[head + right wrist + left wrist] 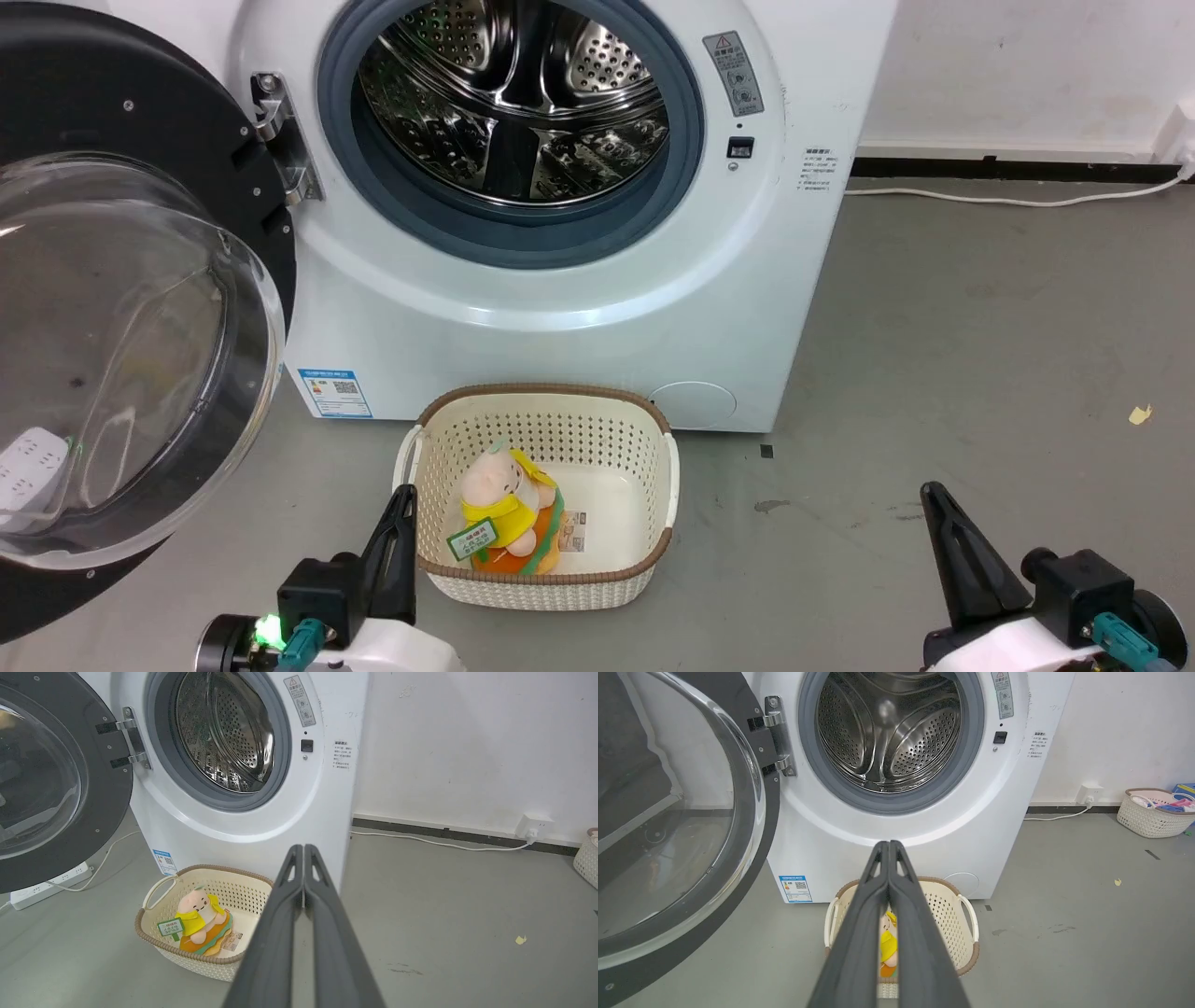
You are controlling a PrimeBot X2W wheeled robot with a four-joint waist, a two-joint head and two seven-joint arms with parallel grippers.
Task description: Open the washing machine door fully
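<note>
The washing machine door [121, 308], a big glossy black disc with a bulging clear glass bowl, stands swung wide open to the left of the white machine [560, 308] on its metal hinge [280, 140]. It also shows as door [677, 826] and door [51, 784]. The steel drum [513, 103] lies exposed inside its grey rubber ring. My left gripper [403, 495] is shut and empty, low at the basket's left handle, well clear of the door. My right gripper [932, 493] is shut and empty at the lower right over bare floor.
A cream basket [644, 551] holding a plush toy [504, 513] sits on the grey floor in front of the machine. A power strip [46, 889] lies under the door. A white cable [1008, 198] runs along the wall. Another basket [1153, 812] stands far right.
</note>
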